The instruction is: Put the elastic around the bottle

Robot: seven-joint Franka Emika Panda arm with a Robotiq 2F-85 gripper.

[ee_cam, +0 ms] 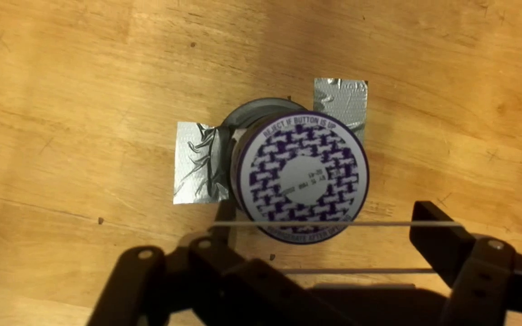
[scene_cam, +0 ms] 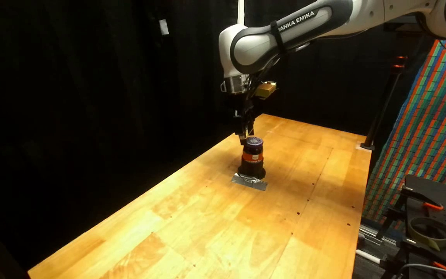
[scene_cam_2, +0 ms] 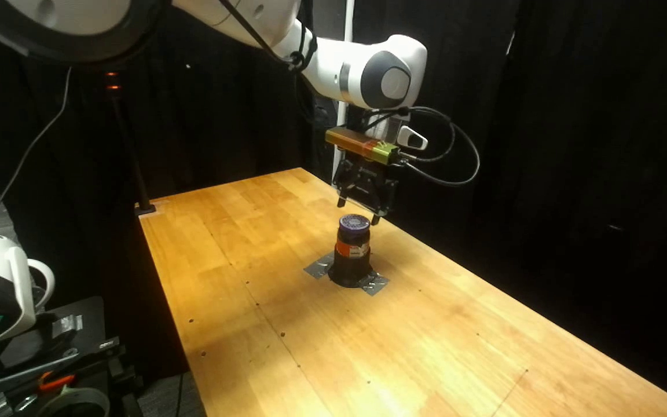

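You look to be at the lining-up step: the elastic (ee_cam: 337,223) is stretched over your gripper (scene_cam_2: 358,212) but not yet around the bottle (scene_cam_2: 353,248). The fingers (ee_cam: 440,246) are spread well apart, pinching nothing; the loop spans them as two strands. In the wrist view one strand passes across the lid (ee_cam: 304,176) close to its rim and the other lies clear of it, so the bottle is not framed between the two.

I judge your next move to be a shift away from the long edge by the dark curtain (scene_cam: 91,97), toward the long edge by the side bench (scene_cam: 420,185), until the lid shows between both strands. Then go straight down with the fingers held apart. The lid sits closer to the finger at the wrist view's left, so check your centring before you lower.

You have the bottle upright, lid up, long axis vertical. It stands well in from the corners in view of the table (scene_cam: 215,228), nearer the curtain-side long edge than the bench-side one. Its lower end is in or on a dark flared base (scene_cam_2: 348,277) with tape (scene_cam_2: 317,267) at the sides; you can't tell which from here. The elastic's long axis runs from finger to finger, roughly parallel to the table's long edges.
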